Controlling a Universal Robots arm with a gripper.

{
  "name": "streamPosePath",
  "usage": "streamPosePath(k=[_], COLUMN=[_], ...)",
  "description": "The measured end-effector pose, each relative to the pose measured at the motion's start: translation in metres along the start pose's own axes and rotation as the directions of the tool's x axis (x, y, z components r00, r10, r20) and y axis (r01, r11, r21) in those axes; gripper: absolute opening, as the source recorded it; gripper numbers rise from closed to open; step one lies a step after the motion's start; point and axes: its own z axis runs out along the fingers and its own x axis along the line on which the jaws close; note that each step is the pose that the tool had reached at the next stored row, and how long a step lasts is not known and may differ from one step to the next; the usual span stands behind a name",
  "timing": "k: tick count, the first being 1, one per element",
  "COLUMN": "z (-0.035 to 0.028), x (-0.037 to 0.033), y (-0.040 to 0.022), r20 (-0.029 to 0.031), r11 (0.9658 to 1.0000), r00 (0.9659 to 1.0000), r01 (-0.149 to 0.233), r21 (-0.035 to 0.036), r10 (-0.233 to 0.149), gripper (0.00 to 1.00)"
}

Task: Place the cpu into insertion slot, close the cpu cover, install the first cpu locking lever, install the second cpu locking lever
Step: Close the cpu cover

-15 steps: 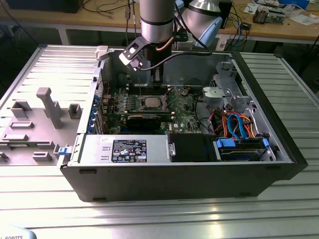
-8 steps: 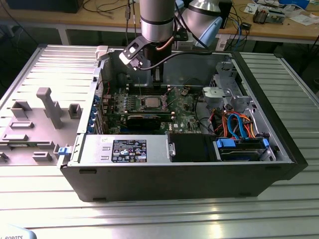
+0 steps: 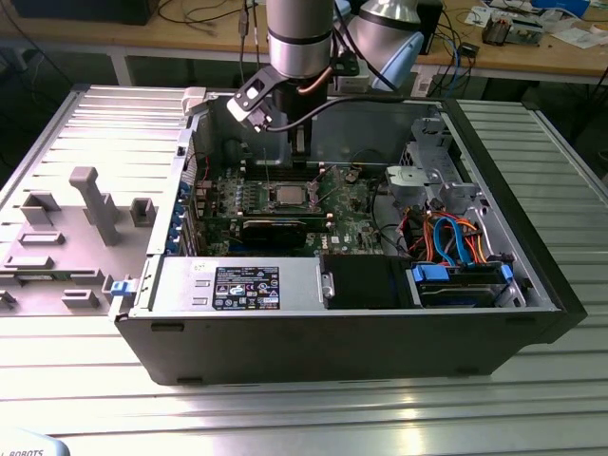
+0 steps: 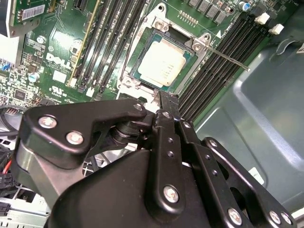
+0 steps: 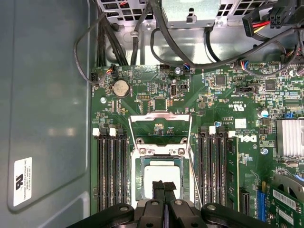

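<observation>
Firstly, exterior view: an open dark-grey computer case (image 3: 532, 247) lies on the ribbed metal bench (image 3: 285, 408). The arm reaches down into it, and the black tool (image 3: 299, 152) hangs over the green motherboard (image 3: 351, 204), close above the small square cpu with a silvery-grey top (image 3: 288, 195).

Second wrist view: the cpu (image 4: 161, 61) lies flat inside the square dark insertion slot with a silvery rim (image 4: 134, 57). The tool (image 4: 168, 99) has its fingers brought together into a narrow tip with nothing between them, at the edge of the slot nearest to it. A thin steel locking lever (image 4: 228, 58) sticks out free over the long black memory slots (image 4: 209, 80).

First wrist view: the tool (image 5: 164, 186) hovers over one edge of the cpu (image 5: 161, 175), closed and empty. The insertion slot (image 5: 138, 185) frames the chip. Beyond it the thin silvery cpu cover (image 5: 160, 128) is swung open, with the board visible through its window. The locking levers (image 5: 191, 159) beside the slot look unlatched.

Judged progress: the chip is placed; closing the cover and fastening both levers are not yet done.
</observation>
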Motion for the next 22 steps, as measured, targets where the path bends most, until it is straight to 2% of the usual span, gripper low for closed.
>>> streamPosePath(k=[15, 16, 18, 22], z=[-0.0009, -0.0009, -0.0002, -0.0003], x=[0.0001, 0.0, 0.0, 0.0001], y=[0.0002, 0.002, 0.0046, 0.0047], r20=[0.0001, 0.0006, 0.0002, 0.0004], r11=[1.0, 1.0, 0.9999, 0.9999], r00=[1.0, 1.0, 1.0, 1.0], r01=[0.0, 0.0, -0.001, -0.001], r21=[0.0002, 0.0034, 0.0148, 0.0152], r10=[0.0, 0.0, 0.001, 0.001], gripper=[0.11, 0.11, 0.11, 0.11])
